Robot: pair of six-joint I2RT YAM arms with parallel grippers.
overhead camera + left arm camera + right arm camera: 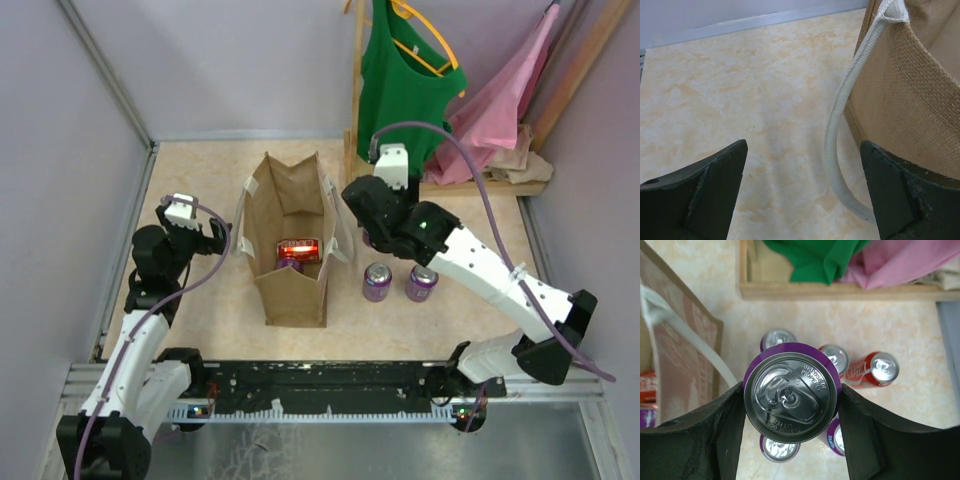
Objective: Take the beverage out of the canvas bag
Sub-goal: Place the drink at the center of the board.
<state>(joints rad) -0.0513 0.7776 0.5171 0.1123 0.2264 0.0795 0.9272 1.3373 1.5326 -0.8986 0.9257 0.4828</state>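
Several cans (377, 282) already stand on the bench (200, 180) and the right fingers (865, 435) are clamped on a purple can (791, 399) just outside the canvas bag (292, 295), where a red can (298, 248) is yet to come out, while the left fingers (705, 200) hang apart beside it.

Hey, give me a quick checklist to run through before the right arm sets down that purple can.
1. Grip: ok, right gripper shut on the purple can.
2. Can outside the canvas bag: ok.
3. Spot below free: not ok, standing cans right beneath.
4. Left gripper unloaded: ok, open beside the strap.
5. Bag emptied: not ok, red can inside.
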